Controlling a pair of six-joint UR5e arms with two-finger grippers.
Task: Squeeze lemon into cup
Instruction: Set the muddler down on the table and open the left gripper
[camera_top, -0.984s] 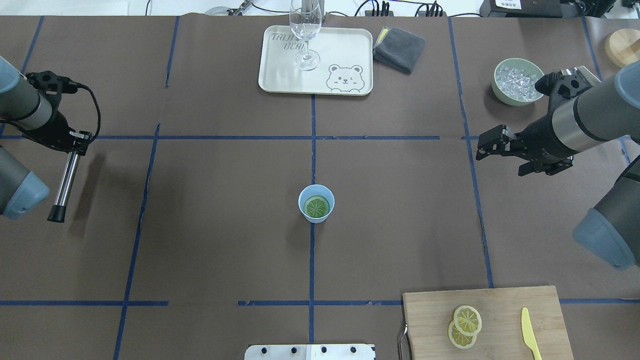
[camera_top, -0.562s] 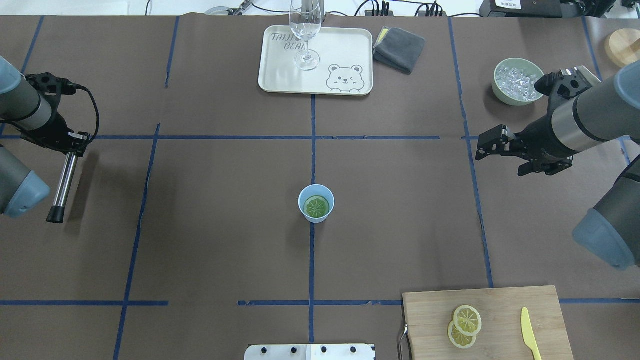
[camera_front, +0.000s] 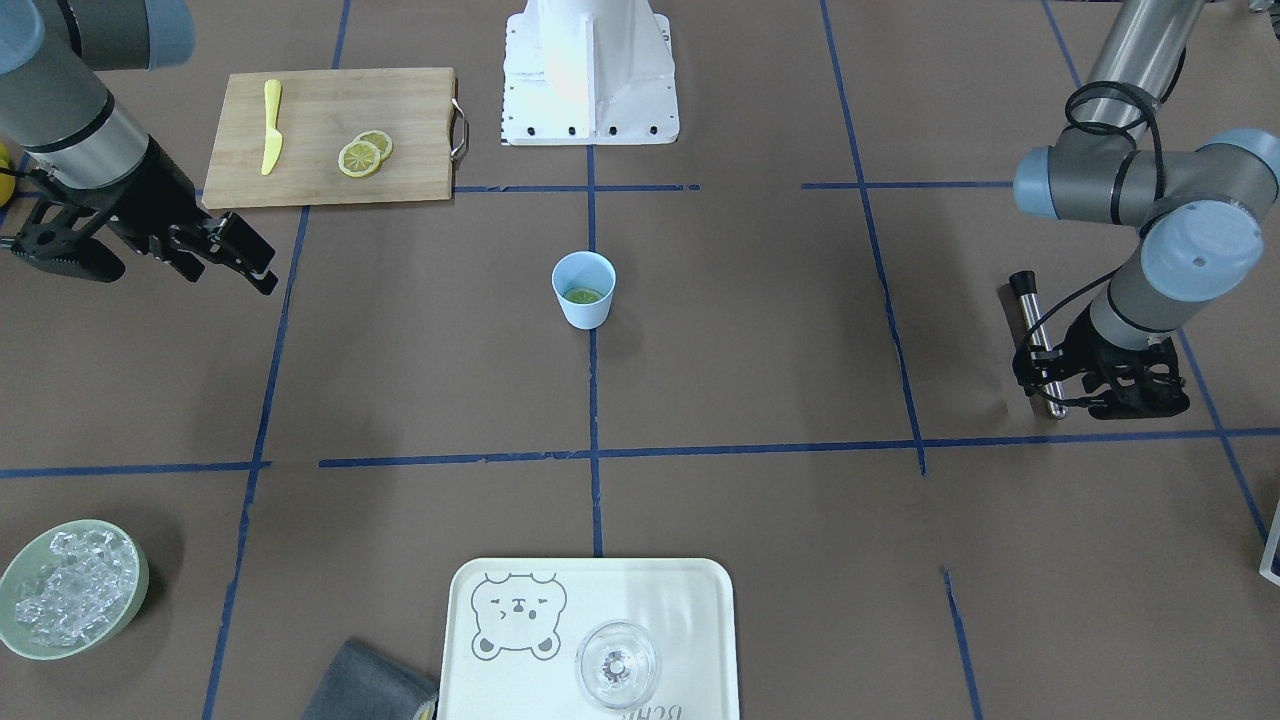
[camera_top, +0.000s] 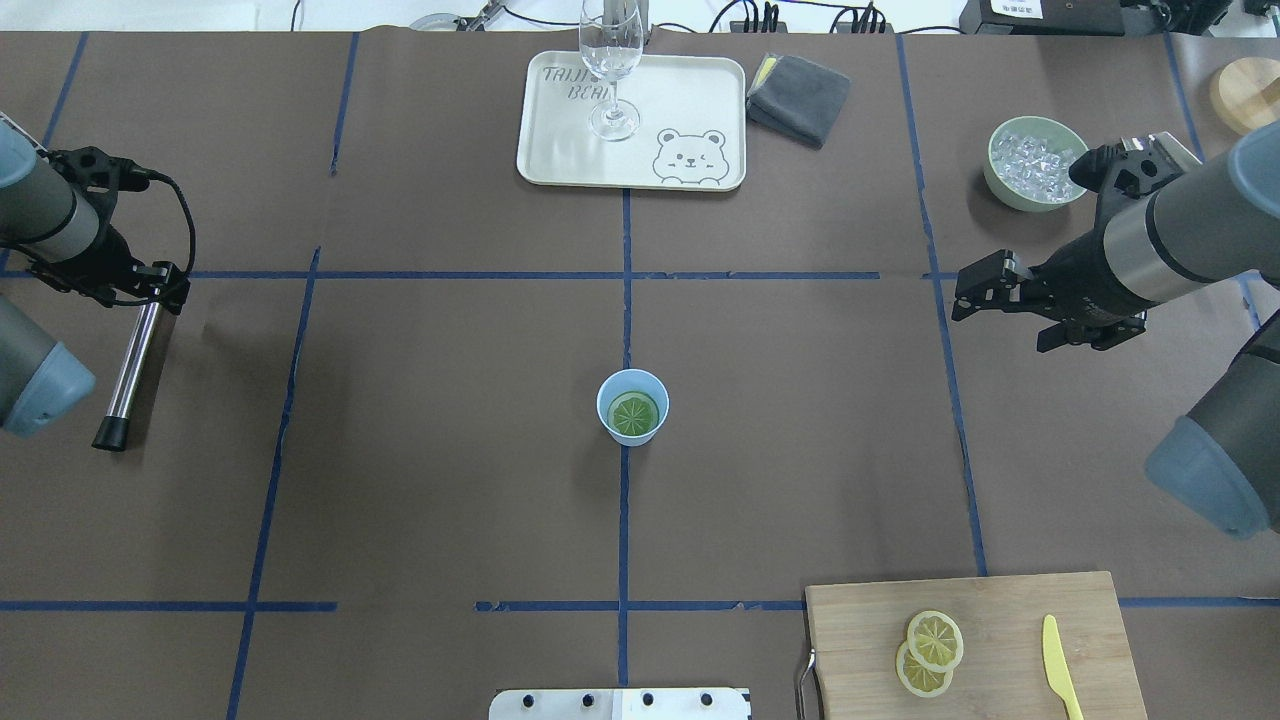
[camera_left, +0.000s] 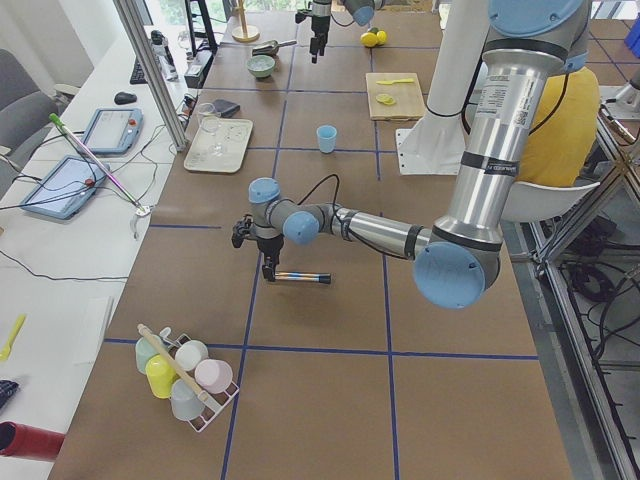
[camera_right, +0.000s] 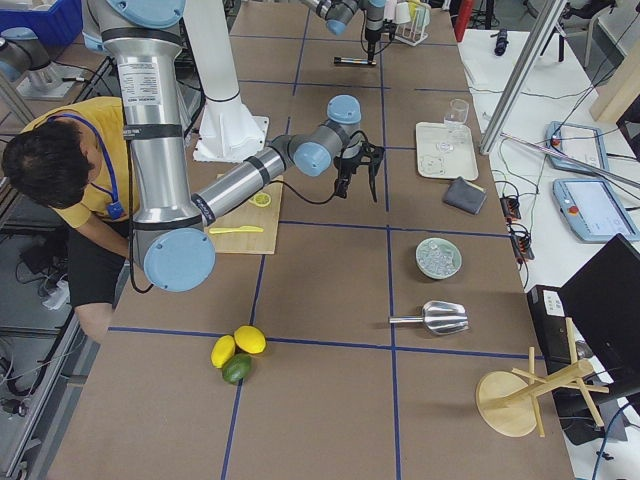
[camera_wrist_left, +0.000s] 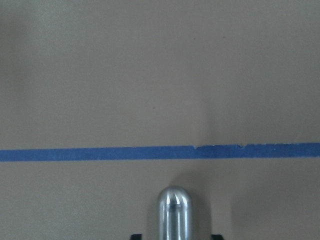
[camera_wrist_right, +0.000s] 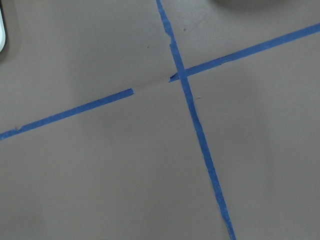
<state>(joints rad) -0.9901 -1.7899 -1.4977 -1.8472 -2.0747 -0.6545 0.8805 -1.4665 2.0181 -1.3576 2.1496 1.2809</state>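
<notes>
The light-blue cup (camera_top: 632, 405) stands upright at the middle of the table, also in the front view (camera_front: 583, 290). The lemon chunk (camera_top: 634, 414) lies inside it, round cut face up, looking greenish in the cup (camera_front: 583, 295). My left gripper (camera_top: 150, 285) is far to the left, opening to let go of one end of a metal rod (camera_top: 130, 365) with a black tip, which lies on the table; the rod's rounded end shows in the left wrist view (camera_wrist_left: 175, 212). My right gripper (camera_top: 960, 297) hangs open and empty far right of the cup, above the table.
A wooden cutting board (camera_top: 1000, 600) at front right bears two thin lemon slices (camera_top: 930, 650) and a yellow knife (camera_top: 1060, 665). A white tray (camera_top: 690, 100) with a clear glass (camera_top: 612, 70), a grey cloth (camera_top: 800, 95) and a green bowl (camera_top: 1000, 185) of ice stand at the back.
My left arm has barely moved, and its gripper has opened wider, letting go of the rod. The right arm, cup and lemon have not moved.
</notes>
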